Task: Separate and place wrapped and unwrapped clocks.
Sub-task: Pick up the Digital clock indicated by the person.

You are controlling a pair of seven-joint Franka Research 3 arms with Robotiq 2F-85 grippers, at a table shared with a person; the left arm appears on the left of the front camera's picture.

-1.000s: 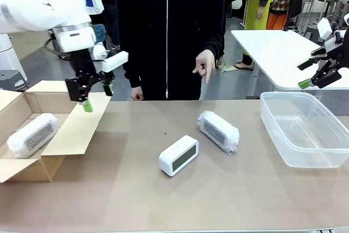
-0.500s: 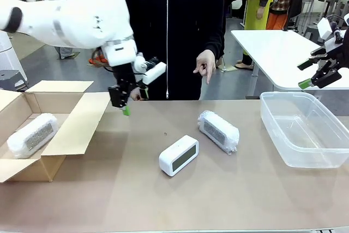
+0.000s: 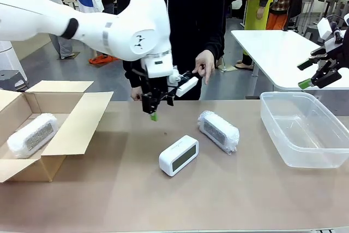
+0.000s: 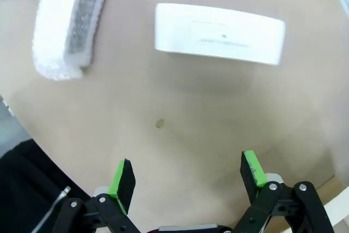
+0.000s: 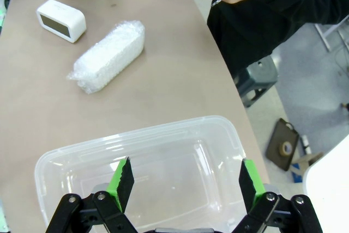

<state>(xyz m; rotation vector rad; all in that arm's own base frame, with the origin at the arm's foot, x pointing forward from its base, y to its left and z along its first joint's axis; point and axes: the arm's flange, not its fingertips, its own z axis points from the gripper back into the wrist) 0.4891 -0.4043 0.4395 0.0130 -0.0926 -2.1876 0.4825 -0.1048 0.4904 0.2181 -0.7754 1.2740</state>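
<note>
Bare clock (image 3: 178, 155) sits mid-desk, standing on its base with the dark screen facing the robot's side. It looks like hard, smooth plastic: probably light and stiff, but slick under rubber pads. I'd pinch it front to back around the middle of its length, since end to end looks too long a span. I'd also go easy on the screen face.

The wrapped clock (image 3: 218, 131) lies just beside it, toward the robot's right and not touching. Bubble wrap should be squashy and grippy, so I'd expect the pads to sink in a bit before they bite. Grab the fat middle, not the loose crinkly ends, or you may only get plastic.

A second wrapped clock (image 3: 32, 135) is already lying in the cardboard box (image 3: 82, 118) at the left end of the desk (image 3: 109, 189). The clear plastic bin (image 3: 272, 118) on the right has nothing in it.

Left hand (image 4: 186, 173) hovers over the desk on the far side of the two loose clocks, jaws spread wide and holding nothing. Right hand (image 5: 182, 178) hangs above the bin, also wide apart with nothing in it.

The person's hand (image 3: 205, 65) points down toward the desk from the far side.
</note>
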